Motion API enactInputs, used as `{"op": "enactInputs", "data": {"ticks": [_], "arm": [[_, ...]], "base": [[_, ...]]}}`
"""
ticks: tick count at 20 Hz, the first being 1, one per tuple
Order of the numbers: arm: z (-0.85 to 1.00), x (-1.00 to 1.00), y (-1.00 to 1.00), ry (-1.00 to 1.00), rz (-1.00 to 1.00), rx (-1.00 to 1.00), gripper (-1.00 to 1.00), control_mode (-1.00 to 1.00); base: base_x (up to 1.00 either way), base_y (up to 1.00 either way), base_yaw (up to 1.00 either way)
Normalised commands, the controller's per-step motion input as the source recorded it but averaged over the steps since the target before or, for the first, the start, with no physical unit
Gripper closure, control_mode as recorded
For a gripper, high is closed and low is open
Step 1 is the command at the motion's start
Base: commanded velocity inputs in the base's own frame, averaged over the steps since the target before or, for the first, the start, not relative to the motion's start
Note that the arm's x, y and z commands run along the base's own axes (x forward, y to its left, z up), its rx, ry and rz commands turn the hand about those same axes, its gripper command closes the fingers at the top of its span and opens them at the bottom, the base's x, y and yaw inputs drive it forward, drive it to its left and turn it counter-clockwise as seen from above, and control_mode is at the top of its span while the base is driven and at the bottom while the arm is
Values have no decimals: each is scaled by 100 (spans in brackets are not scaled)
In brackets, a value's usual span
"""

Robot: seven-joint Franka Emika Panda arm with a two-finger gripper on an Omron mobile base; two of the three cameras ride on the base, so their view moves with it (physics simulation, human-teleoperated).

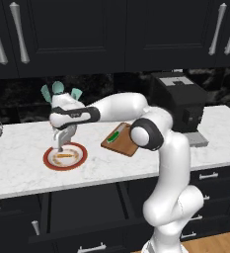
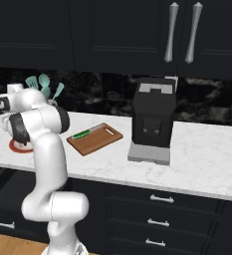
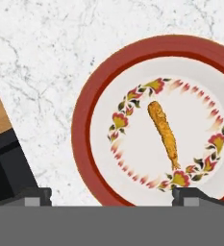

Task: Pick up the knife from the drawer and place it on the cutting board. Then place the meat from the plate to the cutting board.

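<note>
The gripper (image 1: 60, 146) hung with its jaws spread wide and empty directly above the plate (image 1: 50, 160), and the meat (image 3: 164, 134) lay in the plate's cream centre, just ahead of the fingertips (image 3: 188, 194) and nearer the right-hand one in the hand view. The strip's long axis ran almost straight away from the fingers, tilted slightly, so the jaws looked set to straddle its narrow width. It was a thin, orange-brown, crumb-textured piece, while the knife (image 1: 116, 135) already rested on the cutting board (image 1: 129, 143) beside the plate.

The arm (image 2: 38, 134) hides most of the plate (image 2: 15, 147) in the right base view; the hand view crops its rim.
</note>
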Motion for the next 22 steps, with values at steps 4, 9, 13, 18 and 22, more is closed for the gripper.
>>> {"op": "enactInputs", "data": {"ticks": [4, 9, 13, 18, 22], "arm": [[-1, 1, -2, -1, 9, 1, -100, -100], [-11, 1, -1, 0, 15, 1, -100, -100], [-28, 0, 0, 0, 13, -1, -100, -100], [-34, 2, 0, 0, 11, -1, -100, -100], [-22, 12, 0, 0, 3, 0, -100, -100]], "base": [[0, 0, 0], [0, 0, 0], [0, 0, 0], [0, 0, 0], [0, 0, 0]]}}
